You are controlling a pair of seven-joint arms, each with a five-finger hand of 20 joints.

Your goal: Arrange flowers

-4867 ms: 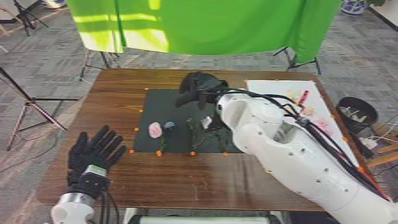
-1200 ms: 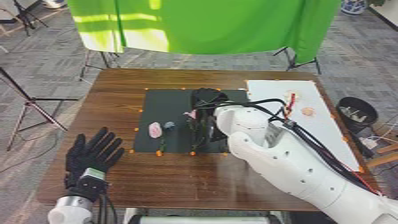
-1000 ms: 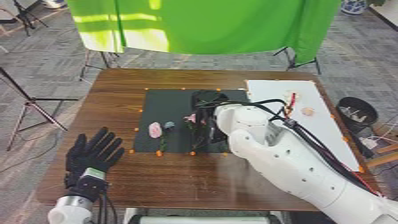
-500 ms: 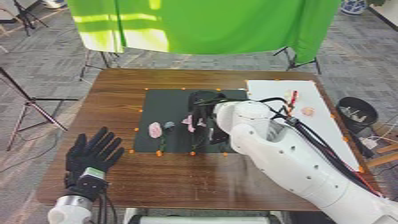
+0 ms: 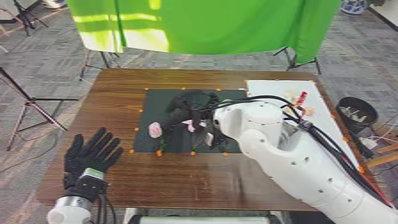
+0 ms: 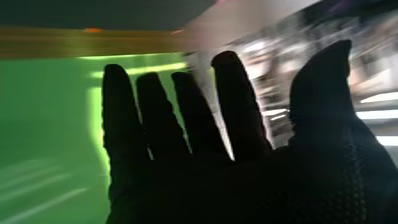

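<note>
In the head view my right hand is over the upper middle of the dark mat, its fingers spread. Just below it a pink flower lies on the mat, and a pale pink bloom lies farther left. A white flower piece is near the hand's wrist side, partly hidden by the arm. In the right wrist view my right hand has straight fingers and holds nothing. My left hand is held open at the table's left side.
On the right, a white board holds a red item and pale flowers, partly behind the right arm. A black bin stands beyond the table's right edge. A green cloth hangs behind the table.
My right hand has moved left and away from the pink flower, and its fingers have spread. The pink flower now lies on the mat. My left hand has stayed still.
</note>
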